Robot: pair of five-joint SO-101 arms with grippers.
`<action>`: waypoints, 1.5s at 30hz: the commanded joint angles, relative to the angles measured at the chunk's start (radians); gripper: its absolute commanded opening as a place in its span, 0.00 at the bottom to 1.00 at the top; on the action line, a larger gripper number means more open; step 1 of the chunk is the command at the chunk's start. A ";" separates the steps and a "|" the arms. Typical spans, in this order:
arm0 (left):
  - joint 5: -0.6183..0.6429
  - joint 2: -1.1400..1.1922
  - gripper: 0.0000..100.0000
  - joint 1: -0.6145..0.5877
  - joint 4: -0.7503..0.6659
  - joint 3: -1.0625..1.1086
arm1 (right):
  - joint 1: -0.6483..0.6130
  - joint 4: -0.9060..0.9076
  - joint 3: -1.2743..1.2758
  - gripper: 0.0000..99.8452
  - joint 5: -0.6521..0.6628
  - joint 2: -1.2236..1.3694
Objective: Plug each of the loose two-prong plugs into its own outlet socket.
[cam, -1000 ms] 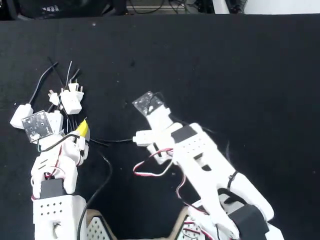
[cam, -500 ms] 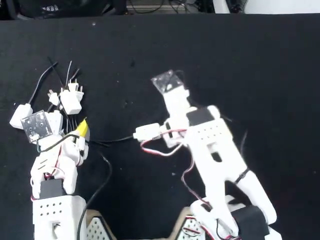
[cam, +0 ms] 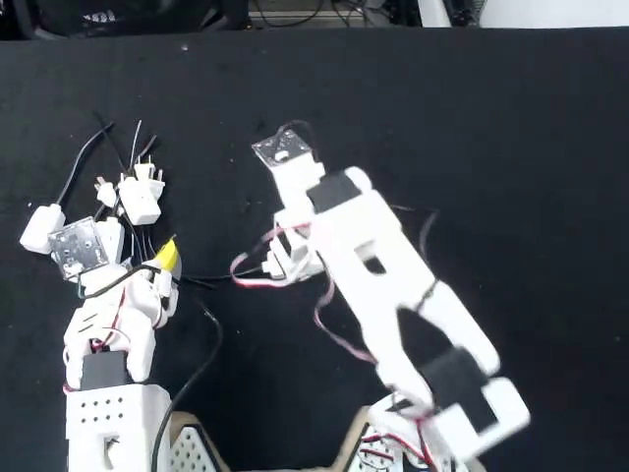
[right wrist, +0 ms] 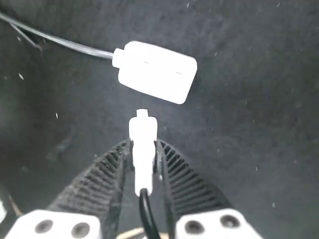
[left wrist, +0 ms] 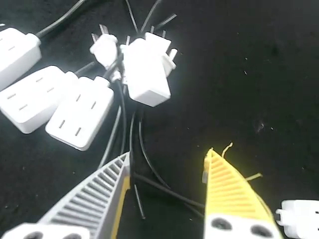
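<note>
– What is your right gripper (right wrist: 143,148) doing?
– It is clamping a white plug (right wrist: 142,127) between both fingers. The plug's front end is pointing at the outlet socket (right wrist: 155,78) just ahead, with a gap between them. In the overhead frame you are working left of centre.
– And the other one?
– Your left gripper (left wrist: 167,155) is hanging with its fingers spread over black cables (left wrist: 130,134), near the three sockets (left wrist: 79,117) and loose plugs (left wrist: 148,69) lying in the overhead frame's upper left
</note>
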 commanded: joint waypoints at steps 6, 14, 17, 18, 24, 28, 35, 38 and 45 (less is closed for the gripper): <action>0.000 -0.009 0.23 0.048 0.003 -0.041 | 0.120 0.282 -0.464 0.01 -0.083 0.289; 0.000 -0.009 0.23 0.048 0.003 -0.041 | 0.089 0.284 -0.536 0.01 -0.084 0.435; 0.000 -0.009 0.23 0.048 0.003 -0.041 | 0.080 0.261 -0.536 0.01 -0.084 0.449; 0.000 -0.009 0.23 0.048 0.003 -0.042 | 0.080 0.253 -0.536 0.01 -0.084 0.452; 0.000 -0.009 0.23 0.048 0.003 -0.042 | 0.081 0.215 -0.536 0.01 -0.084 0.470; 0.000 -0.009 0.23 0.048 0.003 -0.042 | 0.081 0.180 -0.536 0.01 -0.083 0.503; 0.000 -0.009 0.23 0.048 0.003 -0.042 | 0.081 0.175 -0.558 0.01 -0.083 0.519; 0.000 -0.009 0.23 0.048 0.003 -0.042 | 0.078 0.172 -0.556 0.01 -0.083 0.521; 0.000 -0.009 0.23 0.048 0.003 -0.042 | 0.078 0.172 -0.549 0.01 -0.083 0.522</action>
